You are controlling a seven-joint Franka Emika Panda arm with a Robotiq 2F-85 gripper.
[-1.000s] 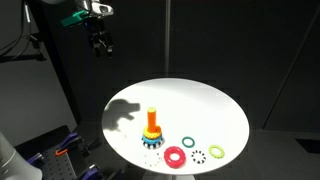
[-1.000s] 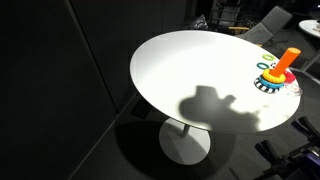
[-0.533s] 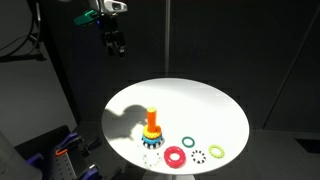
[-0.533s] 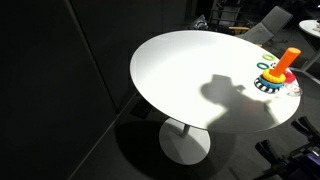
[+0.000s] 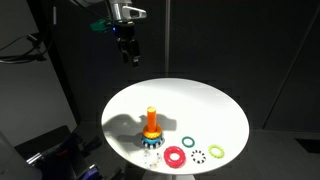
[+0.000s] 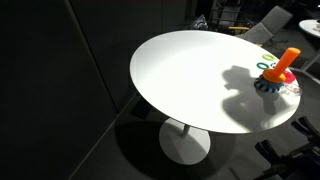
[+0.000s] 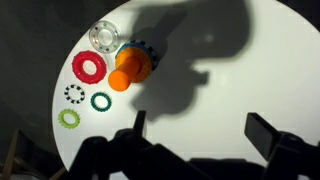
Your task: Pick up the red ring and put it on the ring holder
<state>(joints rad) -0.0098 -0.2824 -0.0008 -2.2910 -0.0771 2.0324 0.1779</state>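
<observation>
The red ring (image 5: 174,155) lies flat on the white round table (image 5: 200,105) near its front edge; it also shows in the wrist view (image 7: 88,67). The ring holder (image 5: 151,127), an orange peg on a blue-and-white toothed base, stands just beside it, and shows in the wrist view (image 7: 130,68) and at the right edge of an exterior view (image 6: 279,70). My gripper (image 5: 129,52) hangs high above the table, open and empty; in the wrist view its fingers (image 7: 200,132) are spread over bare table.
A dark green ring (image 5: 188,142), a black-and-white gear-like ring (image 5: 198,155) and a yellow-green ring (image 5: 216,151) lie near the red ring. A clear ring (image 7: 103,35) lies by the holder's base. Dark surroundings beyond the table's rim.
My gripper has moved sideways, high up, toward the space above the table. Its shadow has slid across the tabletop toward the ring holder. The rings have not moved.
</observation>
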